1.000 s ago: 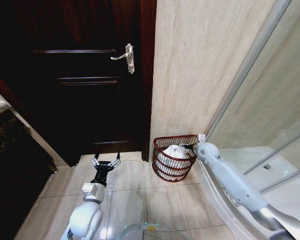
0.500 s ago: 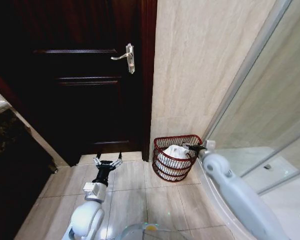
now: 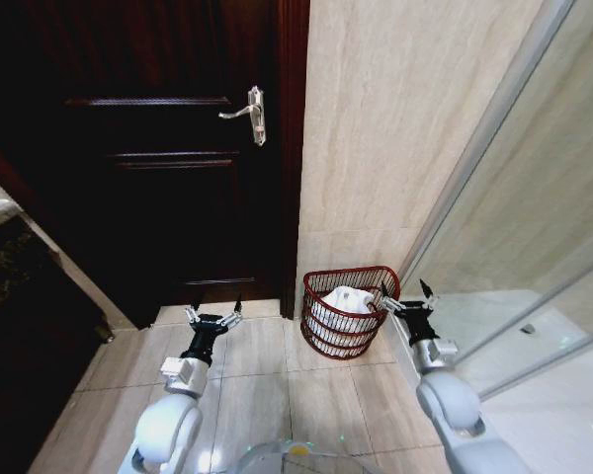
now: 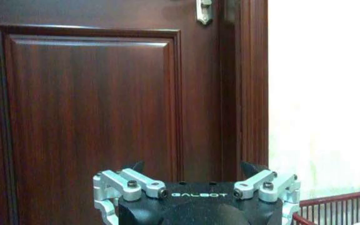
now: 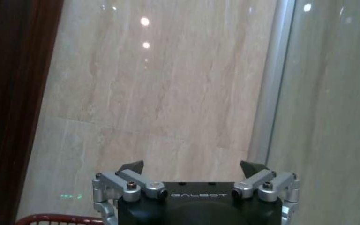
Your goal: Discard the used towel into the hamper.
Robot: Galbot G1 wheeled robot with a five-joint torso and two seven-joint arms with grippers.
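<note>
My right gripper (image 3: 407,299) gapes empty beside the hamper (image 3: 347,312) holding the towel (image 3: 342,301); swinging carelessly could tip it.

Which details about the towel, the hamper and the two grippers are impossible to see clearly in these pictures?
- Towel, head view: the hamper wall hides its lower part, so how deep it sits is unknown.
- Hamper, left wrist view: cut off at the picture's corner; a bit of rim shows.
- Hamper, right wrist view: the picture's bottom edge cuts off all but a rim arc.
- Left gripper, head view: too small to see finger detail.
</note>
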